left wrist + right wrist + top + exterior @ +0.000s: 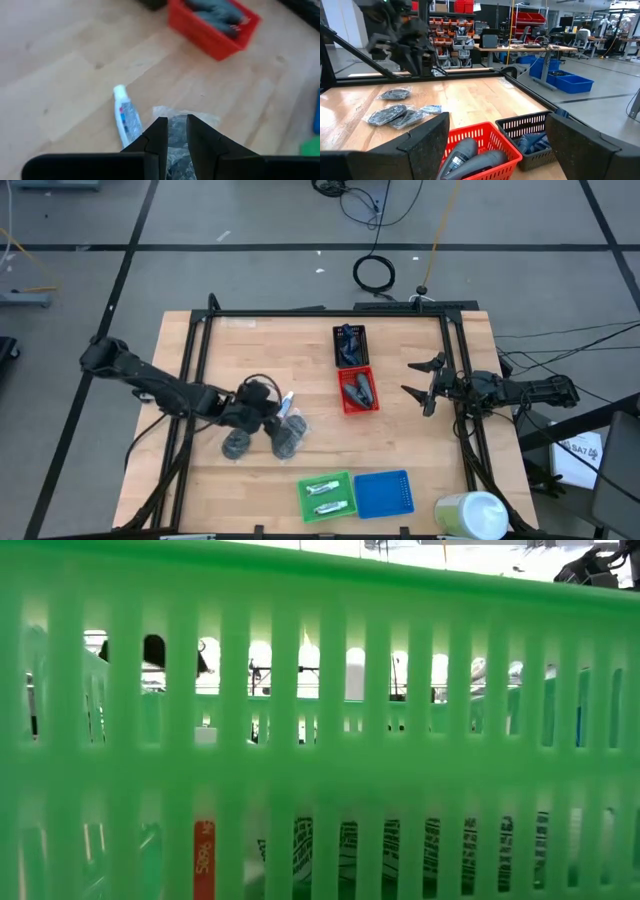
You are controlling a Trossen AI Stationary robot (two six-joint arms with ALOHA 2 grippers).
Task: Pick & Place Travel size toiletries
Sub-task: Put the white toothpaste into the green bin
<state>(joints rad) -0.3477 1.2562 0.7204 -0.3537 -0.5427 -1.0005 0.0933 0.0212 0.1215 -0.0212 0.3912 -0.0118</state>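
Three round dark pads in clear wrap lie flat on the table, two overlapping and one [288, 438] beside them. A thin white tube [287, 402] lies flat just beyond them, also seen as the tube [125, 116]. My left gripper [278, 418] hovers above the far edge of the nearer-centre pad [176, 131], its fingers almost together. My right gripper [424, 386] hovers wide open to the right of the red basket [357, 390], which holds dark mini bottles [470, 152]. White tubes [325, 492] lie in the green basket. My left gripper has nothing in the narrow gap between its two fingers, coming slanting from above and the table's left. The fingers are not touching the pad. The pad [395, 116] still lies on the table.
A black basket [350, 343] with bluish items stands behind the red one. A green basket [326, 495] and a blue basket [384, 493] sit at the near edge, and a large white-and-green cylinder [470, 515] at the near right corner. The green basket's wall [320, 720] fills the low view.
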